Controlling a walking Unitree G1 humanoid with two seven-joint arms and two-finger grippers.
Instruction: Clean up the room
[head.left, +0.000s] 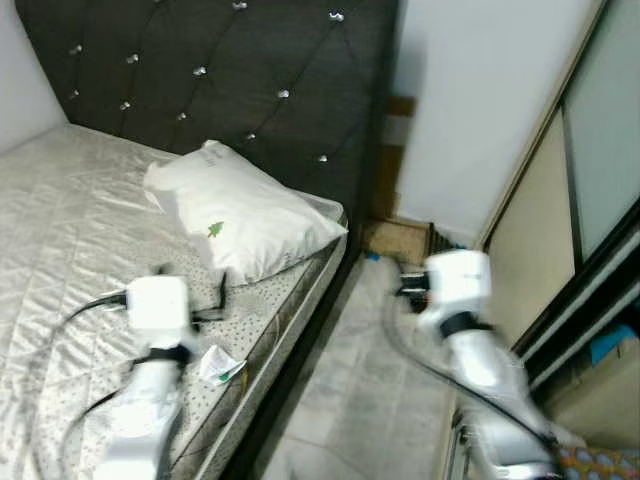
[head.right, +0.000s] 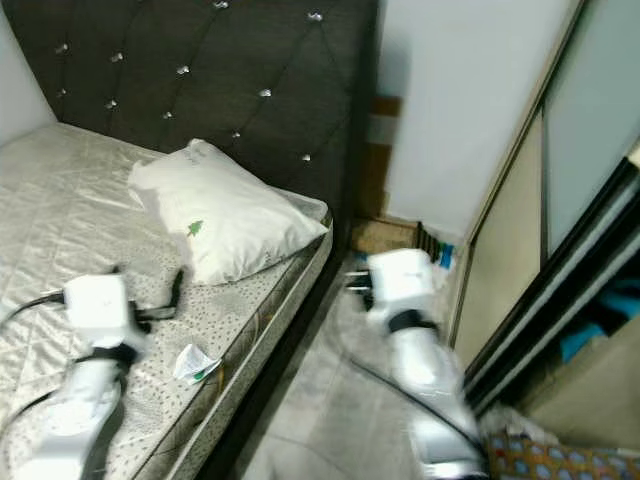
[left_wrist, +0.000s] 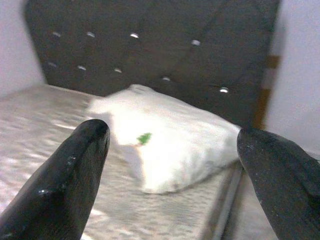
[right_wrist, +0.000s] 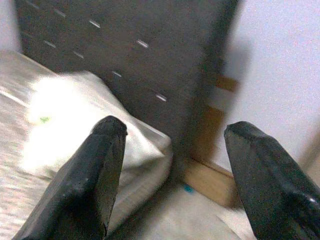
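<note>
A white pillow (head.left: 240, 215) with a small green mark lies at the head of the bed, against the dark tufted headboard (head.left: 230, 80). A crumpled white wrapper with green print (head.left: 220, 364) sits on the mattress (head.left: 60, 230) near its right edge. My left gripper (head.left: 215, 300) hovers over the mattress just above the wrapper, open and empty, pointing at the pillow (left_wrist: 170, 145). My right gripper (head.left: 405, 285) is raised over the floor gap beside the bed, open and empty, facing the bed corner (right_wrist: 155, 150).
A narrow tiled floor strip (head.left: 370, 400) runs between the bed and a sliding wardrobe (head.left: 560, 230) on the right. A wooden baseboard (right_wrist: 210, 182) and a small blue scrap (right_wrist: 187, 188) lie at the wall. Patterned fabric (head.left: 600, 465) shows at the lower right.
</note>
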